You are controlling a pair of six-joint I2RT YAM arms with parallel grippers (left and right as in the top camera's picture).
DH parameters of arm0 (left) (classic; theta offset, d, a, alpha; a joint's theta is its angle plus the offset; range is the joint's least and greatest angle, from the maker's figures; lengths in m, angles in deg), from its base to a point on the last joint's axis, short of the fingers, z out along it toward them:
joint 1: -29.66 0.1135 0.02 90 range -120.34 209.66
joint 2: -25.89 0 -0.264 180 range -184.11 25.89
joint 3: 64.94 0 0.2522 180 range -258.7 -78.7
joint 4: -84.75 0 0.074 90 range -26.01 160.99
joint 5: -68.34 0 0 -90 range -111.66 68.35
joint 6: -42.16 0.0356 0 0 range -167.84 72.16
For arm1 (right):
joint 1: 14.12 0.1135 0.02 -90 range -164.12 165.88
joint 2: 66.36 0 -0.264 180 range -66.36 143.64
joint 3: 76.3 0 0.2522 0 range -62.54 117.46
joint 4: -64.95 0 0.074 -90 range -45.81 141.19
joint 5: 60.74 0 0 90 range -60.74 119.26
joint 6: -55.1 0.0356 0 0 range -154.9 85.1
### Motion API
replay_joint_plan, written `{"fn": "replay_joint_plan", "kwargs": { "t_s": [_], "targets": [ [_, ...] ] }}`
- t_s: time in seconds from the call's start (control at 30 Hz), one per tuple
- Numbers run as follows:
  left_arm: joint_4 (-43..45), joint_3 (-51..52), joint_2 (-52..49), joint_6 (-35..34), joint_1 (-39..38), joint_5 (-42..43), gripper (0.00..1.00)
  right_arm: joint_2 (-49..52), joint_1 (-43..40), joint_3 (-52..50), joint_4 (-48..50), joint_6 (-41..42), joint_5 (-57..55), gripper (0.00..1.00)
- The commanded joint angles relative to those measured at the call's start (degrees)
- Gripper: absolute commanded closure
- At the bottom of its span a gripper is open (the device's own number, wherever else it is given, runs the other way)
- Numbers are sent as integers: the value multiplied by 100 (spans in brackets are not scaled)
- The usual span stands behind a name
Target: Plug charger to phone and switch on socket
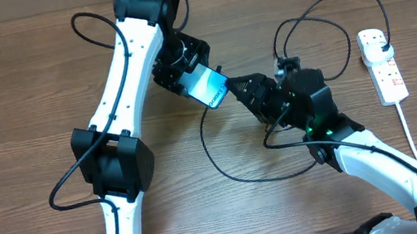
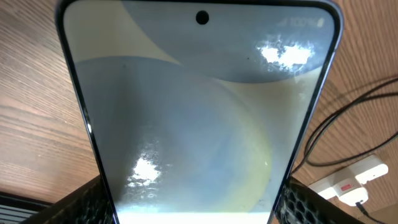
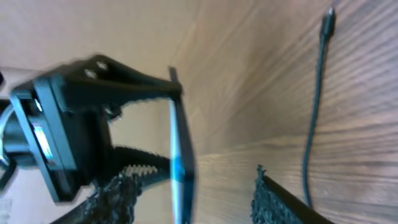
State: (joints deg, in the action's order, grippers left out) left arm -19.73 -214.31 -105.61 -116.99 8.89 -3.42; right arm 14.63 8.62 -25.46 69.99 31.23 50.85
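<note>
My left gripper (image 1: pixel 185 74) is shut on the phone (image 1: pixel 208 86) and holds it tilted above the table with its light blue screen lit. In the left wrist view the phone (image 2: pixel 199 118) fills the frame between the jaws (image 2: pixel 196 211). My right gripper (image 1: pixel 236 89) is open right next to the phone's lower edge. The right wrist view shows the phone edge-on (image 3: pixel 180 155) between the spread fingers (image 3: pixel 198 177), which hold nothing. The black charger cable (image 1: pixel 317 6) loops over the table. Its connector tip (image 3: pixel 328 22) lies loose on the wood.
The white socket strip (image 1: pixel 382 64) lies at the right with a white plug (image 1: pixel 381 43) in it and a white cord running towards the front edge. It also shows in the left wrist view (image 2: pixel 351 183). A cable loop (image 1: pixel 218 164) lies under the grippers.
</note>
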Motion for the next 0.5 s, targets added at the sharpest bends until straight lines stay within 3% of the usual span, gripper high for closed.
{"fn": "replay_joint_plan", "kwargs": {
  "t_s": [0.0,0.47],
  "targets": [
    [-9,-138,229,-212,-107,122,30,15,129,280,35,11,-330,43],
    [-15,-138,229,-426,-260,127,30,90,422,321,-260,20,-756,55]
  ]
}}
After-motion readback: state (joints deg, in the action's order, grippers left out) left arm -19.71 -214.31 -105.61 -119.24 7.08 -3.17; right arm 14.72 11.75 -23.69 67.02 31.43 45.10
